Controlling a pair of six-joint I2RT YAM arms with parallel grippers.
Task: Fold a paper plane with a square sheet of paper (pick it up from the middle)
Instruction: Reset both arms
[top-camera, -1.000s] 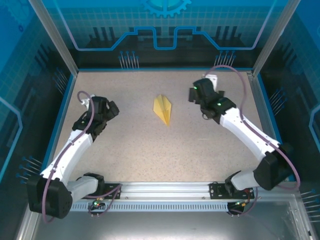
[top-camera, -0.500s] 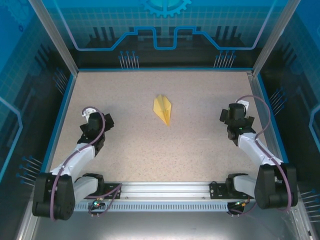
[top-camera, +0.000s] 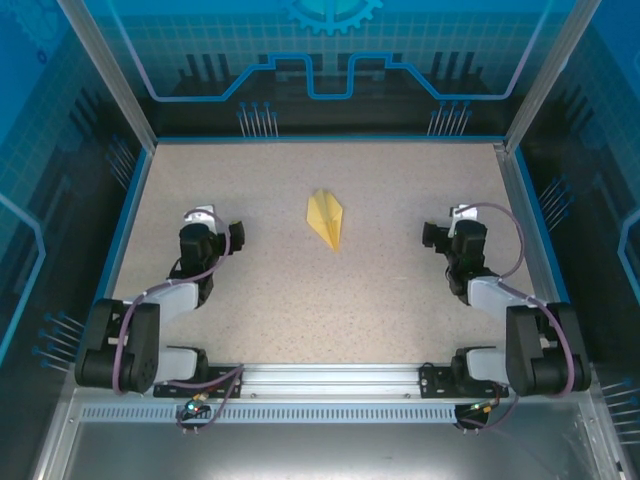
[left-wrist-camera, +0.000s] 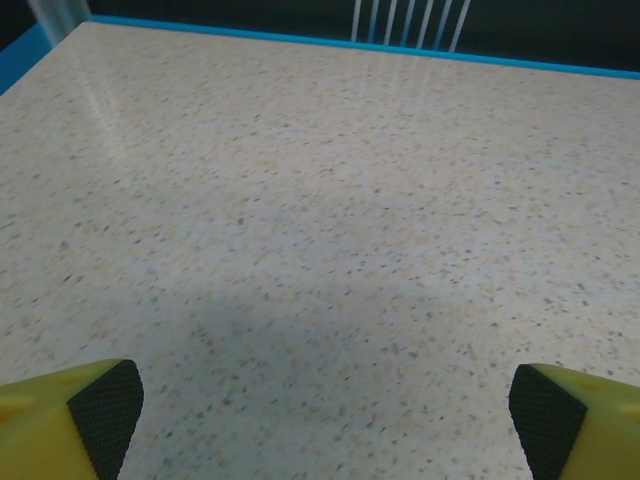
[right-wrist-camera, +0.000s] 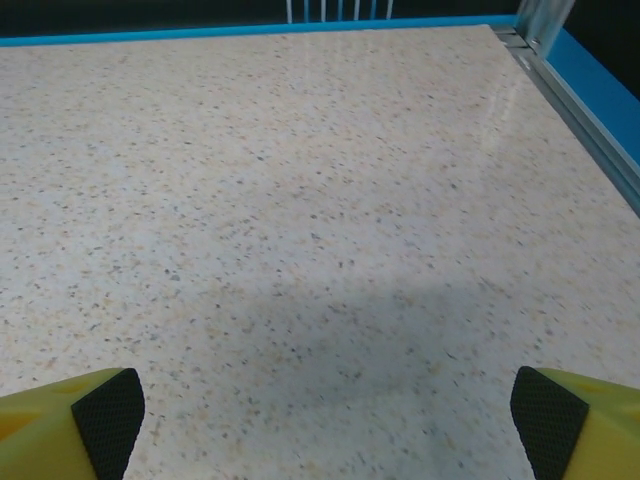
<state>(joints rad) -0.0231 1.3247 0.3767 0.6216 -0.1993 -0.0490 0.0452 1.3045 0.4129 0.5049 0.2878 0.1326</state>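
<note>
On open table (top-camera: 300, 300) far from edges (top-camera: 320, 140), paper plane (top-camera: 326, 220) between left gripper (left-wrist-camera: 325, 415) and right gripper (right-wrist-camera: 328, 415) (both agape)

paper plane (top-camera: 326, 219) is lying on the bench (top-camera: 300, 300), centred between both sides | left end effector (top-camera: 212, 224) is hovering left of it, well apart | right end effector (top-camera: 446, 229) is hovering right of it, well apart

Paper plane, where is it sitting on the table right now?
In the top external view the paper plane lies near the middle of the table, between the left gripper and the right gripper, touching neither.
</note>
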